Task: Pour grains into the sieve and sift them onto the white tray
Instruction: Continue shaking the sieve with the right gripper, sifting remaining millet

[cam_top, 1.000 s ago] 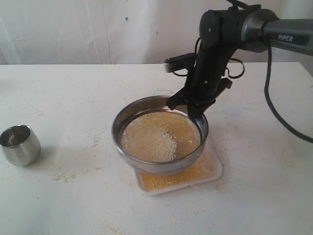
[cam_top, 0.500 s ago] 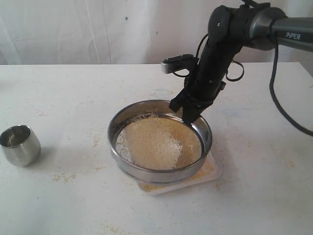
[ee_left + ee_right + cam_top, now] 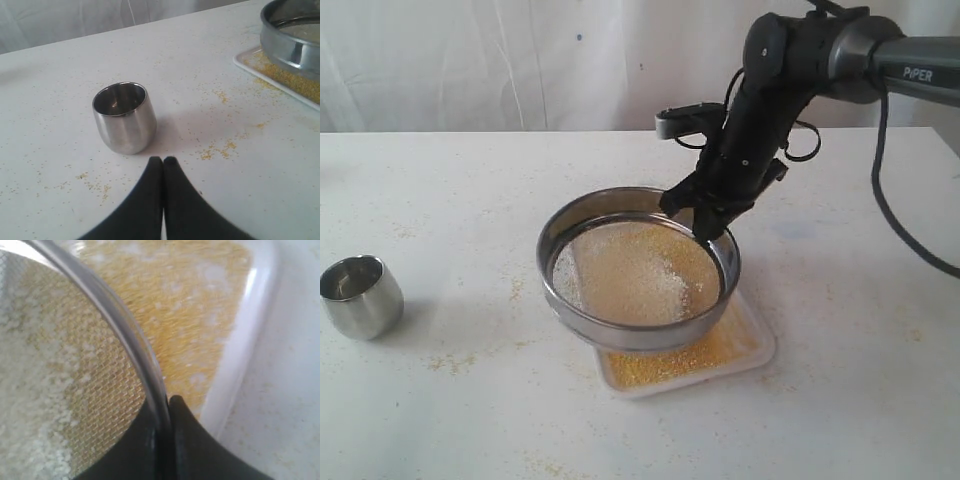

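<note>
White surface (image 3: 440, 420) carries the tray (image 3: 765, 350); your right fingers (image 3: 200, 450) pinch the sieve (image 3: 620, 330) rim above it. Since a moment ago the sieve has swung off-centre, so grains (image 3: 660, 365) are landing on the tray. Left fingers (image 3: 150, 200) sit closed, empty, well away.

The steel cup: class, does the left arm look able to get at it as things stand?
Probably yes. The steel cup stands upright on the table, just ahead of the left gripper, with nothing standing between them. The gripper is shut, so it would need to open first.
</note>
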Tool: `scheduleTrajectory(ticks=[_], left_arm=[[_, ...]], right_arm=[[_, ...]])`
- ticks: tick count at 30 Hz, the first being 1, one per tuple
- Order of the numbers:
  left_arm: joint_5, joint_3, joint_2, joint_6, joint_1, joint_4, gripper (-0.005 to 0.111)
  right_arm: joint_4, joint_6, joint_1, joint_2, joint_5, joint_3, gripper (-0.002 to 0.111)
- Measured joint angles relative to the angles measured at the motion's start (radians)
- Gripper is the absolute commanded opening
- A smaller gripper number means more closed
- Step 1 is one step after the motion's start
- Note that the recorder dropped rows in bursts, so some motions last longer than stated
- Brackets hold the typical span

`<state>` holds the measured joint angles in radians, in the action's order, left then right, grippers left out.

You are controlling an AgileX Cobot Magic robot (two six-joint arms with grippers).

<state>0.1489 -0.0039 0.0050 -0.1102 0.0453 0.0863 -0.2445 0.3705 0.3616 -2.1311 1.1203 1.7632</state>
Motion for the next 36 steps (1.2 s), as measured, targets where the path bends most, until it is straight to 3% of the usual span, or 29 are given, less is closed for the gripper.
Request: scheduleTrajectory(ticks=[1, 3, 7, 13, 16, 19, 24, 31, 36], left_arm=[[0.000, 0.000, 0.000, 0.000, 0.000, 0.000, 0.000], [0.000, 0.000, 0.000, 0.000, 0.000, 0.000, 0.000], [0.000, 0.000, 0.000, 0.000, 0.000, 0.000, 0.000], [0.000, 0.000, 0.000, 0.000, 0.000, 0.000, 0.000], [0.000, 0.000, 0.000, 0.000, 0.000, 0.000, 0.000], [0.000, 0.000, 0.000, 0.000, 0.000, 0.000, 0.000], [0.000, 0.000, 0.000, 0.000, 0.000, 0.000, 0.000], [0.000, 0.000, 0.000, 0.000, 0.000, 0.000, 0.000], [0.000, 0.000, 0.000, 0.000, 0.000, 0.000, 0.000]], right_arm=[[-0.033, 0.098, -0.002, 0.000, 0.033, 0.000, 0.000], [-0.019, 0.109, 0.010, 0.000, 0.076, 0.000, 0.000], [0.149, -0.127, 0.022, 0.000, 0.049, -0.002, 0.000], [0.092, 0.011, 0.021, 0.011, 0.058, -0.018, 0.000], [0.170, -0.151, 0.027, 0.014, -0.088, -0.008, 0.000], [0.200, -0.231, 0.010, 0.019, -0.087, 0.009, 0.000], [0.143, -0.070, 0.005, 0.018, 0.095, -0.010, 0.000], [0.182, -0.167, 0.011, 0.017, -0.033, -0.003, 0.000], [-0.027, 0.102, 0.018, 0.017, 0.054, -0.044, 0.000]])
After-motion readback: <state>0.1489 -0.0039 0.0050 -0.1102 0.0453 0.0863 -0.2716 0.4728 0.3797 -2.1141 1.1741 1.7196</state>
